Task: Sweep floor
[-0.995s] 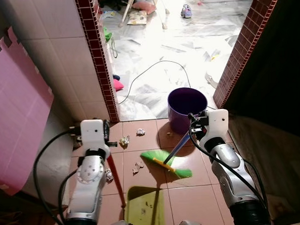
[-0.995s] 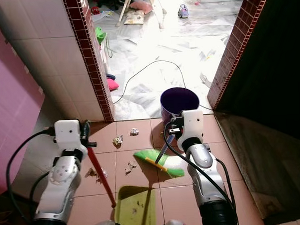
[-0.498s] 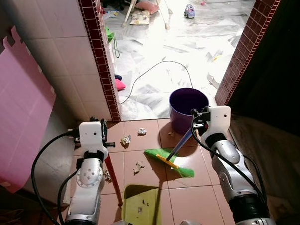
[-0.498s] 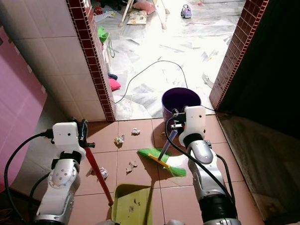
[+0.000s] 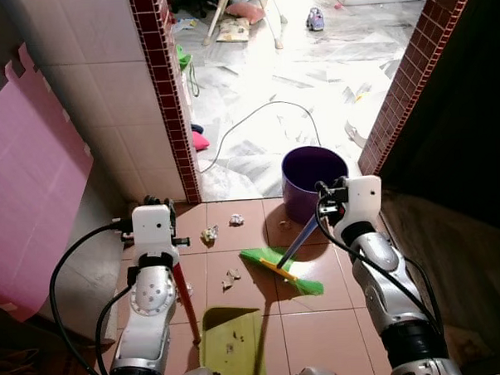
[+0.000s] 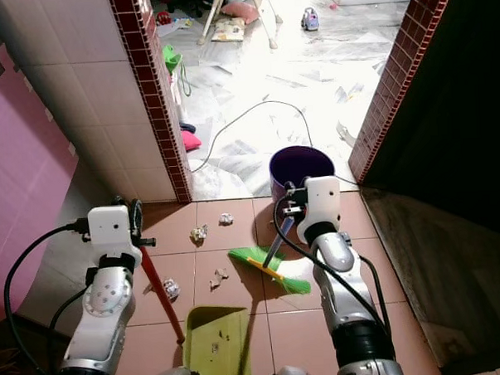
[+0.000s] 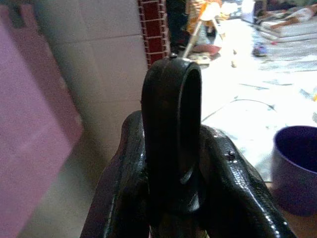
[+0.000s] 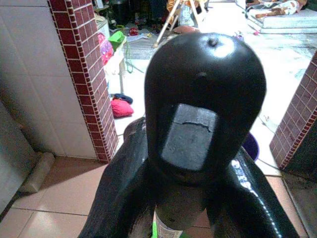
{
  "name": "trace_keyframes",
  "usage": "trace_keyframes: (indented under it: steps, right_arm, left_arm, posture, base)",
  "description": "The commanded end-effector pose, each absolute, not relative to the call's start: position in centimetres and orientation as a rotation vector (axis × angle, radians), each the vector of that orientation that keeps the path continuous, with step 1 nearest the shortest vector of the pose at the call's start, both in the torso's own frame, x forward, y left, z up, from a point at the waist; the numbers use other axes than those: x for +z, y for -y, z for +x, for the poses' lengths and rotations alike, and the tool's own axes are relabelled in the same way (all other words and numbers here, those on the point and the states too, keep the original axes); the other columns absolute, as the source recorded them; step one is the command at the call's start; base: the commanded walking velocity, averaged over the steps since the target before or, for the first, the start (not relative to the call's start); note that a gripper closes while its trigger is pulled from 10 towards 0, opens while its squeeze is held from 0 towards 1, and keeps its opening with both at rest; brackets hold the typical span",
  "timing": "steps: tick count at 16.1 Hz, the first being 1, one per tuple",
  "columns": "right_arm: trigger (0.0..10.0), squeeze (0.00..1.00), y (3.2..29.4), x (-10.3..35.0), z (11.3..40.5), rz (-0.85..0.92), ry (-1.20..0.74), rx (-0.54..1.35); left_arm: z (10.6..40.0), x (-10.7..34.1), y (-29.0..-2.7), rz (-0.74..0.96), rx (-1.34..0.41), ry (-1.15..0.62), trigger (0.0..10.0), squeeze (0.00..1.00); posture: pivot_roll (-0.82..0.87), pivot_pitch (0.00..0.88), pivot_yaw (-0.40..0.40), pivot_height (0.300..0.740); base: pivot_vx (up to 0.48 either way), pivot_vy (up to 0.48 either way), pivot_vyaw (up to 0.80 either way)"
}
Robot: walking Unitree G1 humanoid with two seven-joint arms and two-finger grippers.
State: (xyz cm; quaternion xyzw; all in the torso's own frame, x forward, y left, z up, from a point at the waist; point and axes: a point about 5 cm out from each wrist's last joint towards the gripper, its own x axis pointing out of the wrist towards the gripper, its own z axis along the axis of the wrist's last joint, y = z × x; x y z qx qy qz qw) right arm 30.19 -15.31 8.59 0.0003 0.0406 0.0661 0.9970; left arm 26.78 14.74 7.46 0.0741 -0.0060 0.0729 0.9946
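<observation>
A green broom head [image 5: 283,269] rests on the terracotta tiles, and its blue handle [image 5: 300,239] slants up to my right gripper [image 5: 327,202], which is shut on the handle's black cap [image 8: 200,114]. A yellow-green dustpan [image 5: 230,342] lies on the floor near my feet with bits of dirt in it. Its red handle [image 5: 185,294] rises to my left gripper [image 5: 155,206], shut on the black loop end [image 7: 172,129]. Crumpled paper scraps [image 5: 209,234] [image 5: 236,220] [image 5: 230,279] lie between dustpan and doorway.
A purple bucket [image 5: 296,204] stands in the doorway just beyond the broom. Brick-edged walls [image 5: 167,91] [image 5: 403,81] frame the opening. A pink foam mat [image 5: 26,181] leans at the left. A cable [image 5: 255,121] and litter lie on the bright marble floor beyond.
The dustpan has edged slightly to the left near my feet. The broom and both grippers stay about where they were; the view has shifted a little.
</observation>
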Motion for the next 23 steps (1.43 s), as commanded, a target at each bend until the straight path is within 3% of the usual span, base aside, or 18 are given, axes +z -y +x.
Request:
trace_keyframes:
  steps: [1, 10, 18, 23]
  right_arm:
    - [10.0, 0.00, 15.6, 9.1, 30.6, -0.022, -0.058, 0.126]
    - [10.0, 0.00, 16.2, 8.0, 30.3, -0.030, -0.101, 0.058]
    - [10.0, 0.00, 16.2, 9.4, 31.3, -0.047, -0.046, 0.064]
    - [10.0, 0.00, 15.7, 9.3, 31.3, -0.040, -0.046, 0.084]
  left_arm:
    - [26.9, 7.4, -15.3, 0.236, 0.165, 0.026, 10.0, 0.00]
    - [26.9, 8.0, -14.6, 0.279, 0.161, 0.116, 10.0, 0.00]
    - [28.3, 11.1, -16.3, 0.306, 0.355, 0.228, 10.0, 0.00]
    - [28.6, 11.0, -16.0, 0.284, 0.357, 0.213, 10.0, 0.00]
  posture:
    - [-0.09, 0.000, 0.024, 0.740]
    - [-0.09, 0.000, 0.024, 0.740]
    - [-0.10, 0.000, 0.040, 0.740]
    - [-0.10, 0.000, 0.032, 0.740]
  base:
    - [0.000, 0.000, 0.00]
    - [0.000, 0.000, 0.00]
    - [0.000, 0.000, 0.00]
    - [0.000, 0.000, 0.00]
